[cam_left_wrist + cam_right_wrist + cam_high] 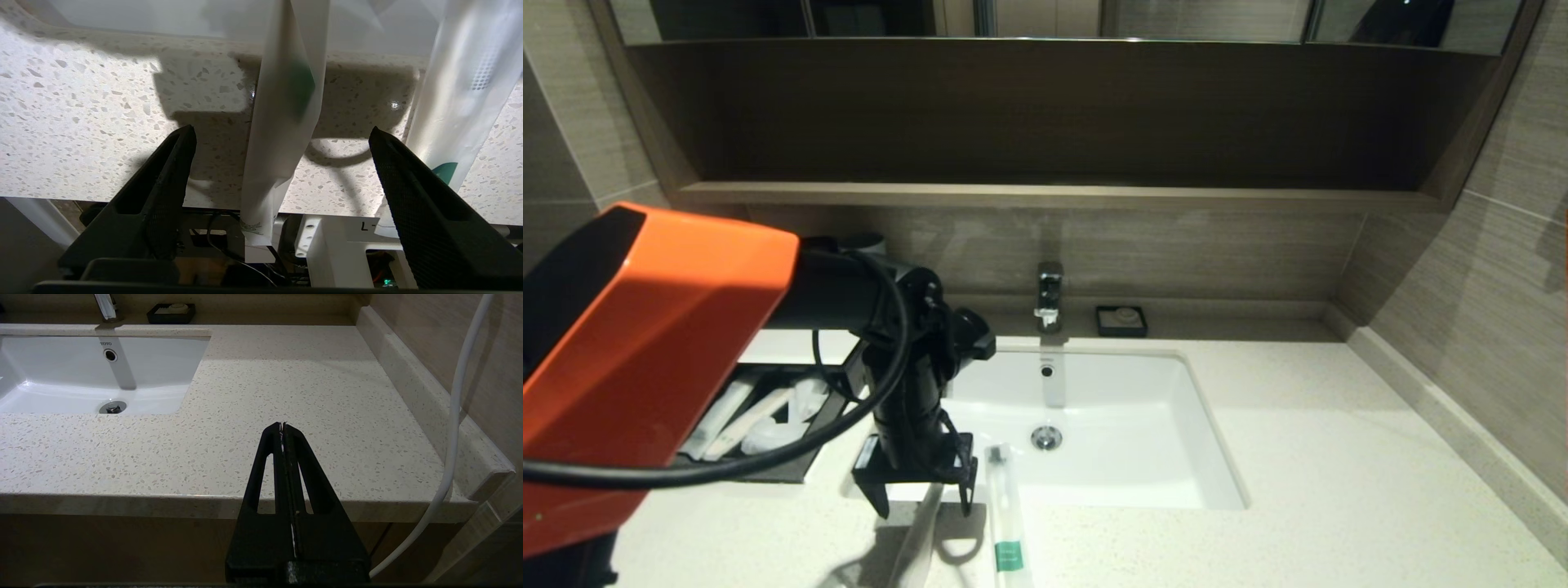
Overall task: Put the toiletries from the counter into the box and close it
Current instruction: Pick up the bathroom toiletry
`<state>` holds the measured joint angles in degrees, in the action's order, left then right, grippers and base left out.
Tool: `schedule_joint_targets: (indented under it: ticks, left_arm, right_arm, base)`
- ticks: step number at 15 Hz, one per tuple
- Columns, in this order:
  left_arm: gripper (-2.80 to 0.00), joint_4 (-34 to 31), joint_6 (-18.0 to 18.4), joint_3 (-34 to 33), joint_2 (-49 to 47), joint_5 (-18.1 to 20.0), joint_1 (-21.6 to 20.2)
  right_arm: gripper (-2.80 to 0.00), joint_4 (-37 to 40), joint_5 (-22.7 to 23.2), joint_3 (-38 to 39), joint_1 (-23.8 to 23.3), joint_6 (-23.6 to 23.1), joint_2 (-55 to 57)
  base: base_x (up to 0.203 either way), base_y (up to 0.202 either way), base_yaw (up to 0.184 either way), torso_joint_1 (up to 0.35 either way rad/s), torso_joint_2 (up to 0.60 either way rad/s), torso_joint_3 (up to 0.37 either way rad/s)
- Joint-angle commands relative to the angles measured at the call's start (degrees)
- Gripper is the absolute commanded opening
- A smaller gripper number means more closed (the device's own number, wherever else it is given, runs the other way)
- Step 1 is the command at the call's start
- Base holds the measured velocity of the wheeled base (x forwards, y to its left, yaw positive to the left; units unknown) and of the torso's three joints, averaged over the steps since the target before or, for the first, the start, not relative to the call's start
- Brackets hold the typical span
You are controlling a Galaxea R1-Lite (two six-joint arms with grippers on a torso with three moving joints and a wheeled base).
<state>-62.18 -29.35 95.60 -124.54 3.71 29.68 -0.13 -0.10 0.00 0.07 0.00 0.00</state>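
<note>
1. Surface [1339,457]: broad pale speckled stone, with a raised ledge along the right wall and a squared front edge. The wide stretch right of the sink is bare.
2. Sink [1127,425]: white, rectangular, set under the stone, with a round metal drain. A chrome faucet [1049,296] stands at its back rim, and a small black square soap dish [1121,321] sits just right of that.
3. Left tool [923,500]: black tapered fingers pointing down over the front strip of stone, just ahead of the sink's left front corner. Its fingers stand wide apart and grip nothing.
4. Wrapped stick [282,134]: slim, in translucent white plastic with a faint green patch. In the left wrist view it lies loose between the spread fingers, touching neither, its end reaching past the front edge of the stone.
5. Second wrapped stick [1006,514]: same translucent wrapper with a green label band. It lies just beside the tool on its right, far end over the sink's front rim, near end toward the front edge.
6. Box [792,469]: low, black and flat, on the left of the sink, largely hidden behind the orange arm housing. Its open tray holds pale wrapped items; how many cannot be told.
7. Right tool [282,428]: narrow black fingers pressed together, empty, parked above and in front of the right front edge.
8. Brown wooden shelf [1054,194] overhangs the back wall.
</note>
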Motion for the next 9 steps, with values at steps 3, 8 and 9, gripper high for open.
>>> schedule_joint_targets:
  ticks: [3,8,9]
  left_arm:
    - [0.00,-0.1,-0.2,-0.4,-0.1,1.9,0.0]
    - [0.00,0.0,-0.1,-1.2,-0.5,2.1,0.0]
    - [0.00,0.0,-0.1,-1.5,-0.5,2.0,0.0]
  right_arm:
    - [-2.80,0.0,0.0,0.1,0.0,0.0,0.0]
    - [-2.80,0.0,0.0,0.1,0.0,0.0,-0.1]
    - [-2.80,0.0,0.0,0.1,0.0,0.0,0.0]
  base:
    - [0.000,0.000,0.000,0.000,0.00,0.000]
    - [0.000,0.000,0.000,0.000,0.00,0.000]
    - [0.000,0.000,0.000,0.000,0.00,0.000]
